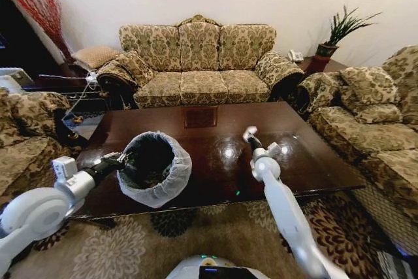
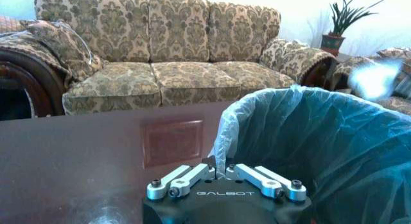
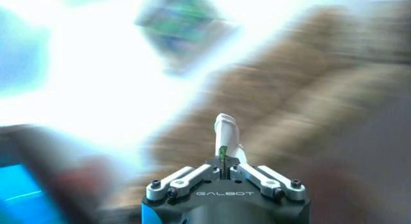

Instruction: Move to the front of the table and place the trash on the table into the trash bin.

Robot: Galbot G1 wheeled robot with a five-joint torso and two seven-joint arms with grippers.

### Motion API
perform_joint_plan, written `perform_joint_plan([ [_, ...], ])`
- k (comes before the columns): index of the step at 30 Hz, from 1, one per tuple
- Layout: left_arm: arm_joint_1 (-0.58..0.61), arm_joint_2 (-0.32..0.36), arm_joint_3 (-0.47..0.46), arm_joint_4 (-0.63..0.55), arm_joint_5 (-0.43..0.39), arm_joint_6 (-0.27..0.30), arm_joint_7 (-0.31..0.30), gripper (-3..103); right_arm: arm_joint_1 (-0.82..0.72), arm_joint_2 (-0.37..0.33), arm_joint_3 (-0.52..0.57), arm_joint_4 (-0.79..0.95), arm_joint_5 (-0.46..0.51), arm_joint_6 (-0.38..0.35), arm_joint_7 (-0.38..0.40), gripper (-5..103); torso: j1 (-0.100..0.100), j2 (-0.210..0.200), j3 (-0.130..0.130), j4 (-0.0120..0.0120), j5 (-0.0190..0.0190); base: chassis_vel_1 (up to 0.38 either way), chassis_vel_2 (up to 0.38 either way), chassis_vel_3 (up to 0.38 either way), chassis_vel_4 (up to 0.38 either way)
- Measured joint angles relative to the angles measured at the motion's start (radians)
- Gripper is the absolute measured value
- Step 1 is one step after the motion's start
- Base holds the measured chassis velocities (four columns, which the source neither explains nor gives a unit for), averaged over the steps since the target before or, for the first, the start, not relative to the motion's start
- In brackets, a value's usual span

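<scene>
Room: a sitting room; a patterned three-seat sofa fills the upper middle of the head view, more patterned seats run down both edges, and a potted plant stands at upper right.
Table: the dark glossy table spans the middle of the head view, its inset square panel toward the far side.
Trash bin: the trash bin, lined with a pale bag, sits at lower left of centre on the table's near edge, tipped toward the camera.
Left gripper: the left gripper is at the bin's left rim, clamped on the liner's edge; in the left wrist view the fingers meet on the plastic.
Right gripper: the right gripper hangs above the table just right of centre, fingers pressed together with a small white item between them.
Trash: no litter can be made out on the tabletop, only light glare; the bin's dark inside hides its contents.
Progress: judging by the bare top, the clearing looks done or nearly so.
Obstacles: nothing stands between the grippers and the bin.
</scene>
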Motion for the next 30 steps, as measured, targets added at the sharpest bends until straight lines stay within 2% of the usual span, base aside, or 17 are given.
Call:
perform_joint_plan([
  [2,-0.001,0.006,0.000,-0.001,-0.006,0.003,-0.005,3,-0.018,-0.018,-0.087,0.174,-0.017,0.003,-0.070,0,0.000,0.000,0.000,0.0001,0.0000,0.000,0.000,0.000,0.000],
  [4,-0.001,0.007,-0.001,-0.004,-0.012,0.005,-0.008,3,-0.009,-0.035,-0.172,0.287,-0.018,0.001,-0.109,0,0.000,0.000,0.000,0.0001,-0.0001,0.000,0.000,0.000,0.000],
  [5,-0.001,0.007,-0.001,-0.004,-0.012,0.005,-0.008,3,-0.009,-0.035,-0.172,0.287,-0.018,0.001,-0.109,0,0.000,0.000,0.000,0.0001,-0.0001,0.000,0.000,0.000,0.000],
  [7,0.001,0.004,-0.002,-0.008,-0.015,0.007,-0.009,3,0.007,-0.060,-0.278,0.357,-0.027,-0.001,-0.145,0,0.000,0.000,0.000,0.0002,0.0000,0.000,0.000,0.000,0.000],
  [9,0.001,0.003,-0.002,-0.009,-0.015,0.007,-0.009,3,0.009,-0.065,-0.298,0.361,-0.036,-0.001,-0.154,0,0.000,0.000,0.000,0.0002,0.0002,0.000,0.000,0.000,0.000],
  [11,0.003,-0.002,-0.003,-0.013,-0.015,0.007,-0.009,3,0.015,-0.082,-0.394,0.348,-0.081,0.001,-0.169,0,0.000,0.000,0.000,0.0002,0.0003,0.000,0.000,0.000,0.000],
  [14,0.003,-0.004,-0.004,-0.022,-0.015,0.008,-0.009,3,0.016,-0.076,-0.454,0.293,-0.118,0.001,-0.162,0,0.000,0.000,0.000,0.0002,0.0001,0.000,0.000,0.000,0.000],
  [17,0.002,-0.003,-0.005,-0.027,-0.016,0.008,-0.009,3,0.017,-0.065,-0.477,0.246,-0.163,0.001,-0.152,0,0.000,0.000,0.000,0.0002,0.0002,0.000,0.000,0.000,0.000],
  [20,0.001,-0.004,-0.006,-0.036,-0.018,0.008,-0.009,3,0.024,-0.045,-0.505,0.184,-0.203,-0.011,-0.129,16,0.000,0.000,0.000,0.0002,0.0003,0.000,0.000,0.000,0.000],
  [22,0.001,-0.006,-0.006,-0.037,-0.018,0.008,-0.008,3,0.024,-0.042,-0.507,0.180,-0.201,-0.014,-0.126,16,0.000,0.000,0.000,0.0002,0.0002,0.000,0.000,0.000,0.000],
  [25,0.001,-0.008,-0.007,-0.040,-0.018,0.008,-0.007,3,0.026,-0.036,-0.507,0.173,-0.196,-0.018,-0.122,32,0.000,0.000,0.000,0.0002,0.0002,0.000,0.000,0.000,0.000],
  [28,0.001,-0.010,-0.009,-0.041,-0.018,0.008,-0.007,3,0.027,-0.035,-0.506,0.172,-0.191,-0.017,-0.124,37,0.000,0.000,0.000,0.0002,0.0002,0.000,0.000,0.000,0.000],
  [30,0.003,-0.012,-0.020,-0.040,-0.020,0.008,-0.010,3,0.021,-0.033,-0.492,0.188,-0.180,0.021,-0.150,48,0.000,0.000,0.000,0.0002,0.0002,0.000,0.000,0.000,0.000],
])
